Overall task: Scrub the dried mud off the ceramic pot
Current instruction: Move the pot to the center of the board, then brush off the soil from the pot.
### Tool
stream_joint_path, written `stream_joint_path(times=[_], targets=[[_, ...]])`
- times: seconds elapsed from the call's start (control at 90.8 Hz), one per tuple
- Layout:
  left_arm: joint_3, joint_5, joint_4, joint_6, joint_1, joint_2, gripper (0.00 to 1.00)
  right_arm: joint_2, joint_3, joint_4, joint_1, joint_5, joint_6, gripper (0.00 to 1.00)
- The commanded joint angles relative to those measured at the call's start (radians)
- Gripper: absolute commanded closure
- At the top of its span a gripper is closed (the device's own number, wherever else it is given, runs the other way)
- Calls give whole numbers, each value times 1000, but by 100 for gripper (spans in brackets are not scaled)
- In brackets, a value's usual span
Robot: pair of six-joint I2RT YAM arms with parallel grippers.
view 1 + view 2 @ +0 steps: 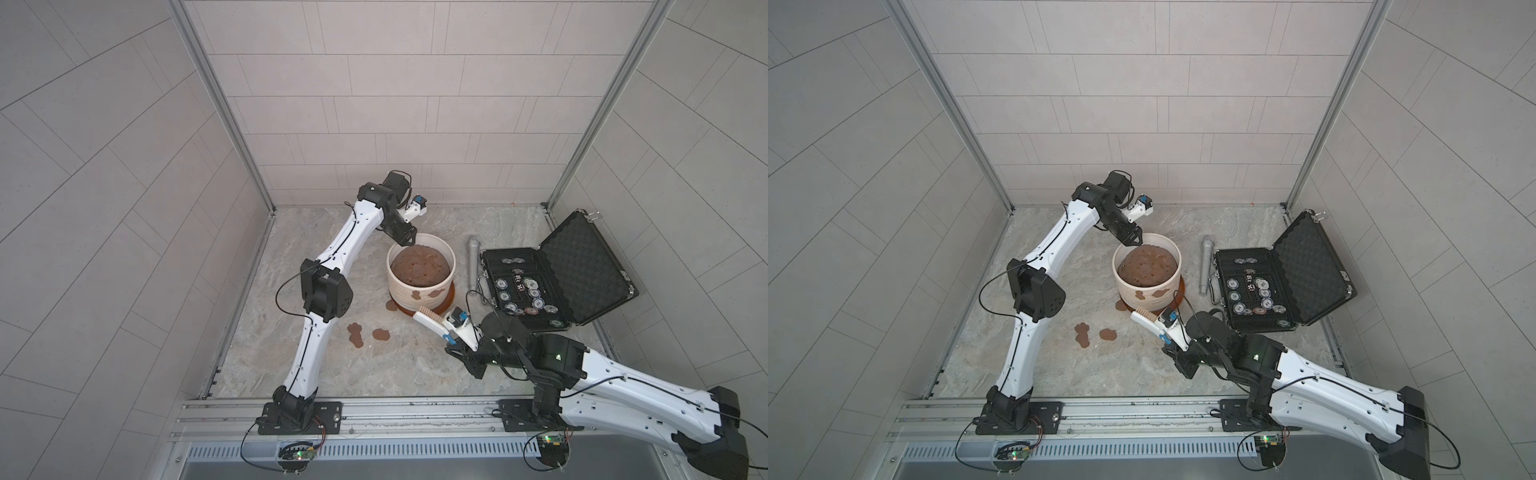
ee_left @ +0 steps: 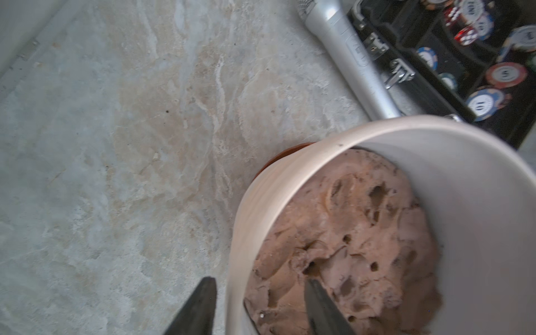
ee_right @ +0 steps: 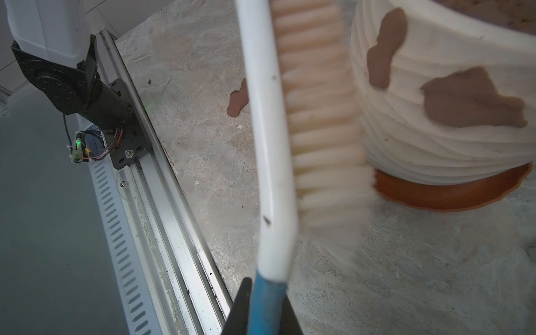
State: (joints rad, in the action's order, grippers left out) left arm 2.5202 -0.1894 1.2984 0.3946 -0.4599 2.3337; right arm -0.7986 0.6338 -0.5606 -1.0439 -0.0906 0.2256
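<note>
A marbled beige floor (image 1: 395, 365) between grey tiled walls (image 1: 374, 83) carries the ceramic pot (image 1: 419, 286) at its middle. The right wrist view alone shows closely the dried mud (image 3: 472, 101) on the ribbed side and the right gripper (image 3: 265, 295) closed on the brush (image 3: 269, 145), with the bristles at the pot's foot. The left wrist view alone shows the left gripper (image 2: 261, 290) parted, one finger outside the rim, one over the soil (image 2: 348, 246).

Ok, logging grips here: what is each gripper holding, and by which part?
The right gripper holds the scrub brush by its blue handle end. The left gripper holds nothing: its jaws stand apart astride the rim of the ceramic pot.
</note>
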Motion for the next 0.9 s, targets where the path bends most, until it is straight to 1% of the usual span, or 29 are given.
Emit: stream_joint_path(times=[0.0, 0.066, 0.11, 0.132, 0.187, 0.242, 0.363, 0.44, 0.55, 0.66, 0.76, 0.892], targets=[[10, -122, 9, -39, 21, -56, 29, -28, -35, 197, 72, -42, -68, 100], [12, -170, 4, -97, 53, -83, 7, -44, -83, 313, 147, -113, -74, 100], [10, -190, 4, -133, 77, -107, 1, -58, -117, 393, 186, -157, -79, 100], [9, -190, 5, -150, 88, -120, 0, -67, -128, 423, 198, -169, -85, 100], [-15, -182, 11, -174, 113, -161, 0, -96, -144, 476, 221, -194, -110, 100], [-73, -166, 3, -209, 132, -214, 0, -128, -140, 494, 241, -228, -142, 100], [-289, -175, -58, -298, 181, -356, 0, -181, -141, 552, 296, -312, -171, 100], [-415, -187, -84, -324, 204, -433, 0, -199, -143, 584, 329, -342, -170, 100], [-583, -195, -114, -352, 207, -526, 0, -244, -141, 603, 367, -384, -172, 100], [-747, -245, -169, -381, 207, -593, 0, -331, -138, 630, 378, -428, -183, 100], [-819, -243, -178, -375, 207, -615, 0, -412, -148, 670, 380, -449, -182, 100], [-822, -235, -136, -353, 208, -605, 0, -494, -177, 750, 386, -452, -170, 100]])
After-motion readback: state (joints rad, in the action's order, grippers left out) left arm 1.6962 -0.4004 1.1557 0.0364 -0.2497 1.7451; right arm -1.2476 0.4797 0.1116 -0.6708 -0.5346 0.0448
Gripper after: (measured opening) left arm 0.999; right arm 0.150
